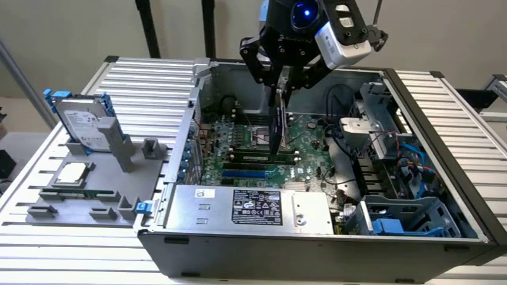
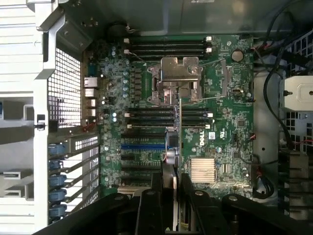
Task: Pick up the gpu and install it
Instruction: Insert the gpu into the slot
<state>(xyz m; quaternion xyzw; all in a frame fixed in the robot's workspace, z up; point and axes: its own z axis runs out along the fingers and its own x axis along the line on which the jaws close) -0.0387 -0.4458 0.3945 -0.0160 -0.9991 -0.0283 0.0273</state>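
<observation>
1. One card, the gpu (image 1: pixel 279 127), is hanging edge-on in your end effector (image 1: pixel 283 89). Its fingers are clamping shut on the card's upper edge, so the pick-up half is looking done.
2. You are holding it inside the open case (image 1: pixel 443 196), above the middle of the motherboard (image 1: pixel 313 133) and close to the CPU socket (image 2: pixel 175 81). How near its lower edge is sitting to the board is hard to tell.
3. Installing is looking unfinished, in my judgement. The blue slot (image 2: pixel 142 146) is lying bare, and in the wrist view the card's thin edge appears to be running across the slot lines rather than along them.
4. You are working with tight edges. The power supply (image 1: pixel 253 205) is closing off the near side, while the drive cage (image 1: pixel 380 113) and its loose cables (image 1: pixel 341 139) are crowding the exterior view's right. The finned heatsink (image 2: pixel 203 170) is standing just beside the card.
5. Open room is lying mostly straight above the board. The hard drive (image 1: pixel 85 127) is standing well apart on the surface (image 1: pixel 158 77), outside the case.
</observation>
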